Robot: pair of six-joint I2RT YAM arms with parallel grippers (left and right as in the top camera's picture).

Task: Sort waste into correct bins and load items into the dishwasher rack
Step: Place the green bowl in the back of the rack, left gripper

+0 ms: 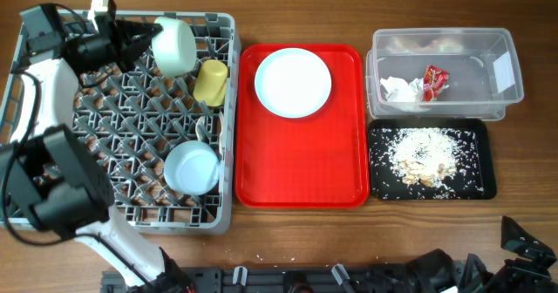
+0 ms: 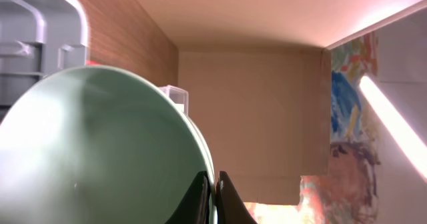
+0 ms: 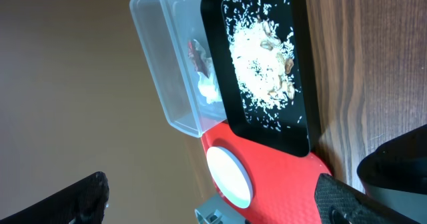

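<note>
My left gripper [image 1: 150, 38] is shut on the rim of the small pale green bowl [image 1: 174, 44], holding it on edge over the far part of the grey dishwasher rack [image 1: 52, 110]. In the left wrist view the jaws [image 2: 213, 199] pinch the green bowl's rim [image 2: 100, 151]. The yellow cup [image 1: 210, 81] and the pale blue bowl [image 1: 192, 168] lie in the rack. The white plate [image 1: 293, 82] sits on the red tray [image 1: 301, 171]. My right gripper [image 3: 210, 187] is open and empty at the near right table edge [image 1: 523, 239]. I cannot make out the fork and spoon.
The clear tub [image 1: 471, 66] at the far right holds the white napkin [image 1: 401, 89] and the red wrapper [image 1: 434, 79]. The black tray [image 1: 484, 184] in front of it holds rice-like scraps [image 1: 423, 153]. The right wrist view shows the black tray [image 3: 303, 127] and plate [image 3: 229, 174].
</note>
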